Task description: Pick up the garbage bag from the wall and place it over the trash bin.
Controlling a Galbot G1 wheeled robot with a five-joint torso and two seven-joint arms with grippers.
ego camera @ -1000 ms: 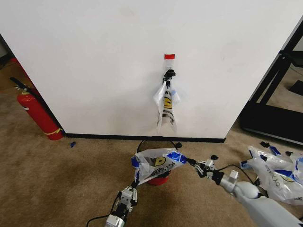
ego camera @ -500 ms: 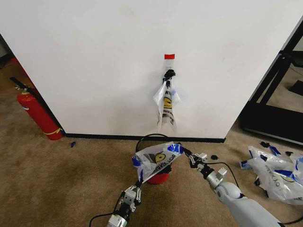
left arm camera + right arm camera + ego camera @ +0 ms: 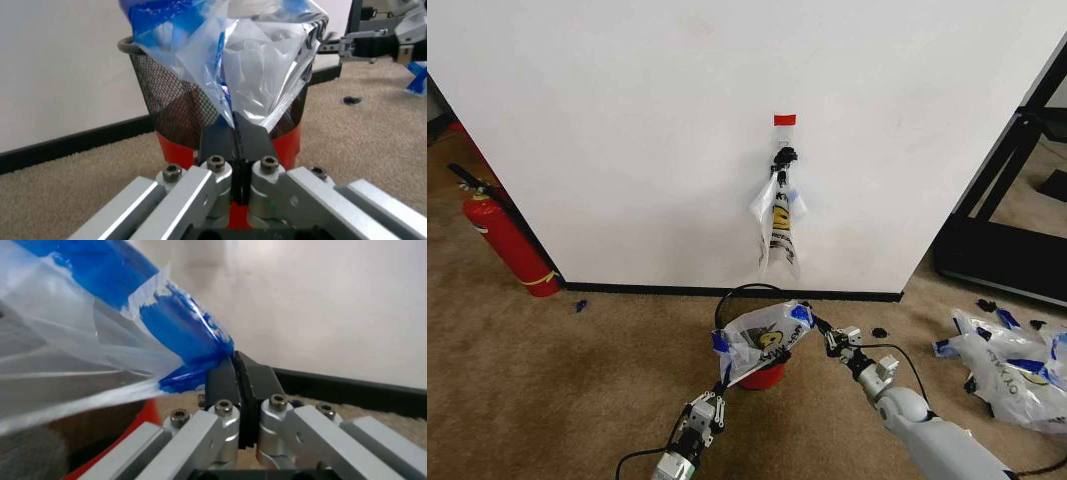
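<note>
- Garbage bag [image 3: 762, 340], thin translucent white plastic with a yellow smiley and blue tape patches, hangs stretched between my two tools directly over the round black-mesh trash bin [image 3: 754, 372] with the red base.
- My left tool [image 3: 235, 134] is clamped on the bag's near edge; my right tool [image 3: 235, 371] is pinched on a blue-taped rim patch.
- I judge we're at the fitting step: next, open both tools to let go of the bag on the bin.
- Bin's contents are hidden behind the bag.

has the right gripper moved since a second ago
Yes. The right gripper, shut on the garbage bag, has shifted left toward the trash bin, judged against the wall's baseboard.
</note>
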